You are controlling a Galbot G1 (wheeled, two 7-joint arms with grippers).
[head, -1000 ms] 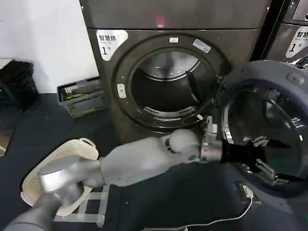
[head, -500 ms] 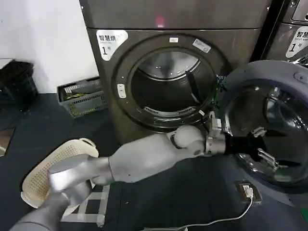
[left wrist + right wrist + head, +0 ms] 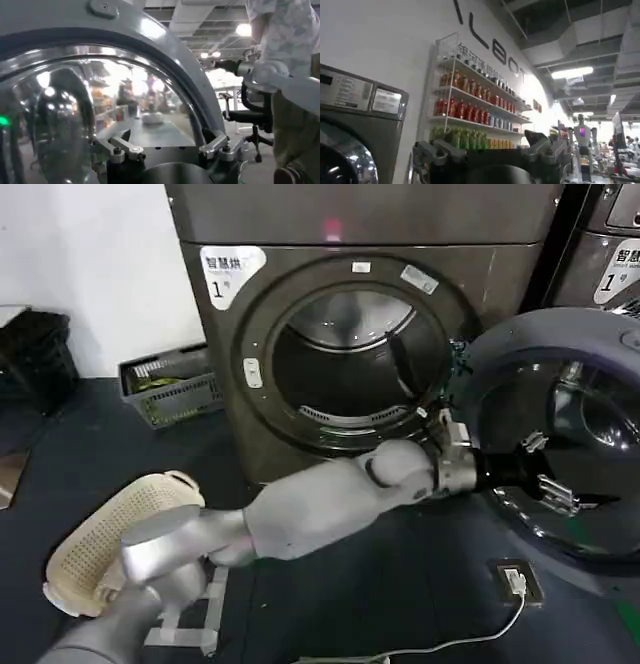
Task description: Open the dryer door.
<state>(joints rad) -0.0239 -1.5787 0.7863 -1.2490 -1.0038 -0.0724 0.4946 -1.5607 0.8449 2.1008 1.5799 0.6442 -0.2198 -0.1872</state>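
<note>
The dryer door (image 3: 505, 354) hangs swung open to the right of the dryer's round drum opening (image 3: 345, 364), its grey plastic inner side and dark glass bowl (image 3: 590, 444) facing me. My left arm reaches across from the lower left. Its gripper (image 3: 548, 472) is open against the lower part of the glass bowl. In the left wrist view the door's grey rim (image 3: 165, 55) and the shiny bowl (image 3: 65, 115) are close in front of the left gripper (image 3: 170, 145), with nothing between its fingers (image 3: 125, 150). My right gripper (image 3: 485, 150) is open and held up, away from the door.
The neighbouring machine (image 3: 600, 254) stands directly behind the open door. A grey crate (image 3: 170, 384) sits on the floor left of the dryer, and a cream laundry basket (image 3: 110, 534) lies at the lower left. A white cable with a small box (image 3: 515, 579) lies under the door.
My left arm has stretched further right and its gripper has moved level along the door's inner side. The door has swung slightly further open.
</note>
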